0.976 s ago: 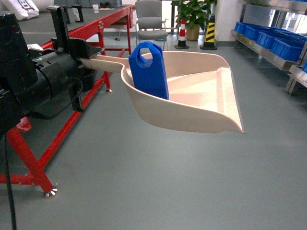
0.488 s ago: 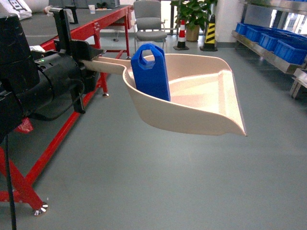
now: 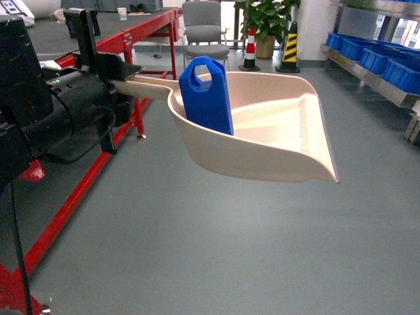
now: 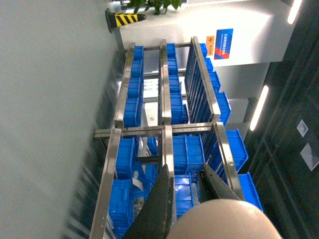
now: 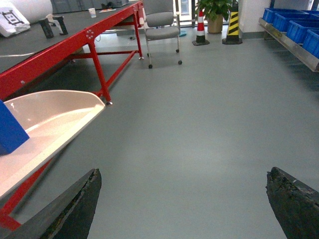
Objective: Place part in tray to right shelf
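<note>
The cream-beige tray [image 3: 275, 141] hangs in the air over the floor, held level by its long handle. My left gripper [image 3: 125, 77] is shut on that handle at the left of the head view. The small blue part [image 3: 206, 98] stands upright inside the tray at its handle end. In the left wrist view the left gripper [image 4: 184, 168] clamps the rounded handle end of the tray [image 4: 224, 219], facing the steel right shelf [image 4: 164, 127]. My right gripper [image 5: 184, 177] is open over bare floor, with the tray [image 5: 50, 117] and the part [image 5: 7, 130] to its left.
A red-framed table [image 3: 154, 26] runs along the left. The steel shelf [image 3: 371, 69] with blue crates [image 3: 400, 69] lines the right wall. A grey chair [image 3: 203, 29], a traffic cone [image 3: 249, 46], a striped post [image 3: 291, 46] and a potted plant [image 3: 266, 20] stand at the back.
The whole view has shifted: the red table slid left and down, and the shelf moved toward the right edge. Tray and part keep their place in front of me.
</note>
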